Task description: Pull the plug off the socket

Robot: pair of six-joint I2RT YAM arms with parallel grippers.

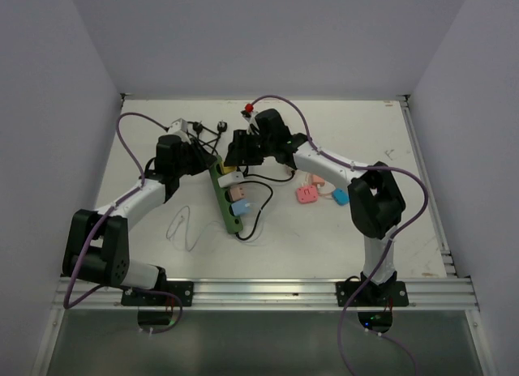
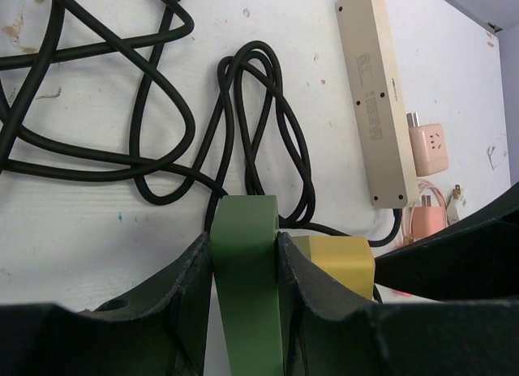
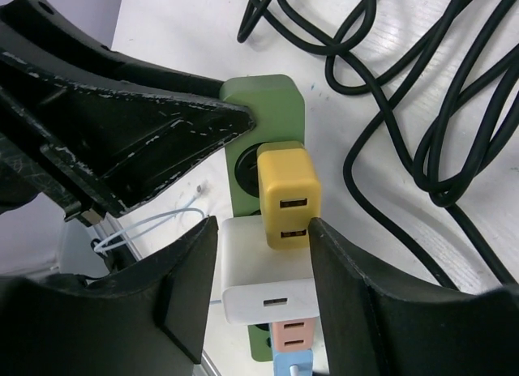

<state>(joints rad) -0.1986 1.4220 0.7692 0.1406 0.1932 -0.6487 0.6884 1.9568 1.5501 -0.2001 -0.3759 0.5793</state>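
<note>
The dark green power strip (image 1: 220,190) lies near the table's middle, carrying yellow, white (image 1: 233,180), pink and blue plugs in a row. My left gripper (image 2: 243,246) is shut on the strip's far end (image 2: 247,311), with the yellow plug (image 2: 336,262) just beside its right finger. My right gripper (image 3: 263,230) is open, its fingers (image 3: 357,295) straddling the yellow plug (image 3: 288,194) and the white plug (image 3: 268,287). The strip (image 3: 268,108) shows a round outlet beside the yellow plug. The left gripper's finger (image 3: 146,125) presses the strip's side.
Loops of black cord (image 2: 162,149) lie behind the strip. A beige power strip (image 2: 377,92) and a pink charger (image 2: 428,147) lie to the right. Pink (image 1: 306,194) and blue (image 1: 340,197) adapters sit near the right arm. A thin white cable (image 1: 182,226) lies front left.
</note>
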